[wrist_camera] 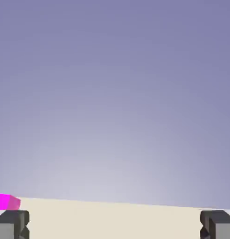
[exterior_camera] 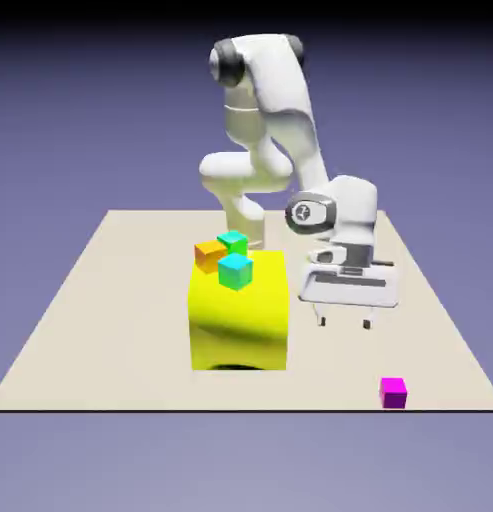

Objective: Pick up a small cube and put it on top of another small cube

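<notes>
Magenta cube [exterior_camera: 393, 392] sits alone near the tabletop [exterior_camera: 110, 300] edge; my end effector [exterior_camera: 344, 322] hangs wide and empty, well apart. I judge I'm approaching: next, descend over it.

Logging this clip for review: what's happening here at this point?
The white arm's claw hangs open and empty above the table, beside the big yellow block. The magenta cube sits untouched near the table's front edge, nearer the camera than the claw. Two cyan cubes and an orange cube rest on top of the yellow block. Nothing is picked up yet.
</notes>
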`<state>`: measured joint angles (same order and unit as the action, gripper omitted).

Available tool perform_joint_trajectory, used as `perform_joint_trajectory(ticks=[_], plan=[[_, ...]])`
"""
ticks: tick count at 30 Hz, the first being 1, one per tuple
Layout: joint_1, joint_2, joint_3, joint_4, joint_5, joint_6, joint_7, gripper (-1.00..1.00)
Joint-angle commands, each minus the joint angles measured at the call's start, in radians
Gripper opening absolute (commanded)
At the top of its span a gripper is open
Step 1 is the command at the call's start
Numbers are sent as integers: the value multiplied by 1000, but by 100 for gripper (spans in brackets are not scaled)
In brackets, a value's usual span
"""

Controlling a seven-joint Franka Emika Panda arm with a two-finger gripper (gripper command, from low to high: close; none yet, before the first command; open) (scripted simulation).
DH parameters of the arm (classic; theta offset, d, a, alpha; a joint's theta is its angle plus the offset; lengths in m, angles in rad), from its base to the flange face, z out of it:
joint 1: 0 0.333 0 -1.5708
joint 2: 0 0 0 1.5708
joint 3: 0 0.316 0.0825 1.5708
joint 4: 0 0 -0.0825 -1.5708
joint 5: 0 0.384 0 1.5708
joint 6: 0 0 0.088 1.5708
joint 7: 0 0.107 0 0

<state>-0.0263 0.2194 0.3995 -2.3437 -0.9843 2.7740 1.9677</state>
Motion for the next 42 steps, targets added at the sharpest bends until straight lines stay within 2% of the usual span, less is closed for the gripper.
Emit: perform_joint_trajectory(ticks=[1, 12, 20, 21, 22, 27, 42], plan=[[-1, 28, 14, 17, -35, -9, 44, 0], [-16, 336, 170, 198, -419, -112, 522, 0], [42, 545, 97, 349, -598, -115, 643, 0], [42, 545, 97, 349, -598, -115, 643, -100], [42, 545, 97, 349, -598, -115, 643, -100], [-15, 364, 176, 216, -450, -118, 557, -100], [-229, -179, 135, 13, 123, -491, 681, -100]])
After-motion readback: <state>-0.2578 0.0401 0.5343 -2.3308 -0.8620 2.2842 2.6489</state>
